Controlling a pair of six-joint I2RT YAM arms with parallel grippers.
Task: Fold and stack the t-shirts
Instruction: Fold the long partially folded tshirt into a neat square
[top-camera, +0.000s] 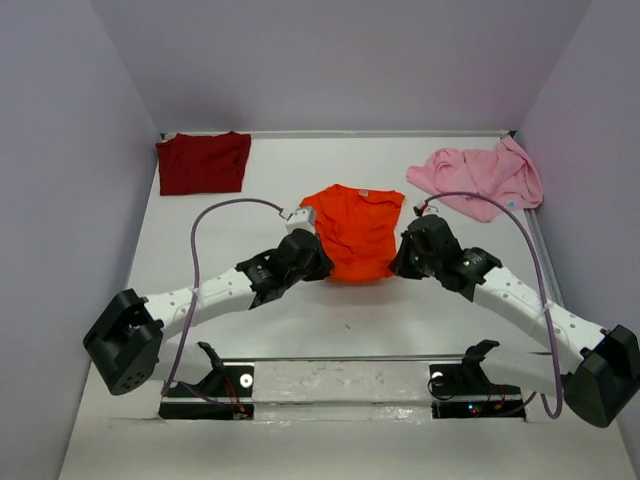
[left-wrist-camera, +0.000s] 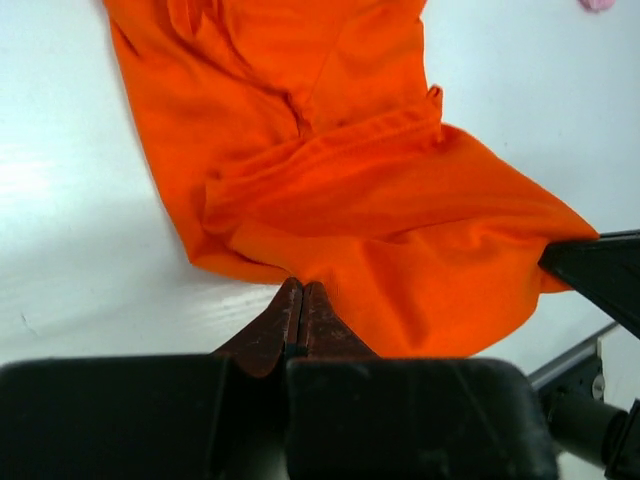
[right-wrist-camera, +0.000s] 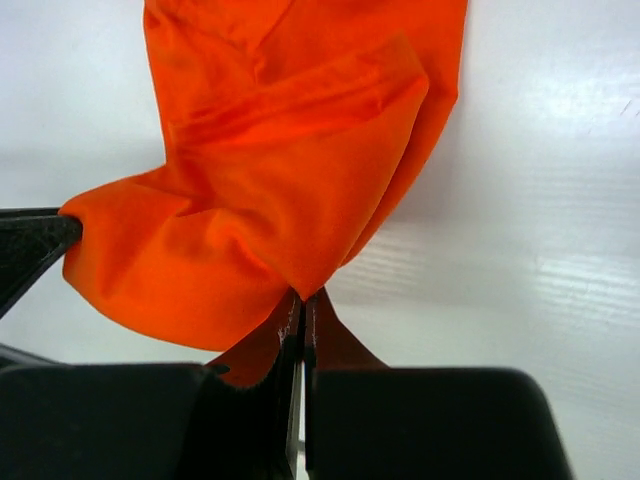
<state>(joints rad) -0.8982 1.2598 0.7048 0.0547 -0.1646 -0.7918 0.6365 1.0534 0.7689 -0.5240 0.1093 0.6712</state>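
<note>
The orange t-shirt (top-camera: 352, 231) lies rumpled in the middle of the table, collar toward the far side. My left gripper (top-camera: 322, 266) is shut on its near left hem corner, and the wrist view shows the pinched cloth (left-wrist-camera: 330, 200) at the left gripper's tips (left-wrist-camera: 302, 287). My right gripper (top-camera: 398, 262) is shut on the near right hem corner, the orange cloth (right-wrist-camera: 270, 180) bunched at the right gripper's tips (right-wrist-camera: 304, 296). The dark red t-shirt (top-camera: 204, 162) sits folded at the far left. The pink t-shirt (top-camera: 482, 176) lies crumpled at the far right.
White table (top-camera: 330, 320) with purple walls on three sides. Both arm bases and their mounting rail (top-camera: 340, 385) stand along the near edge. Purple cables loop from each arm over the table.
</note>
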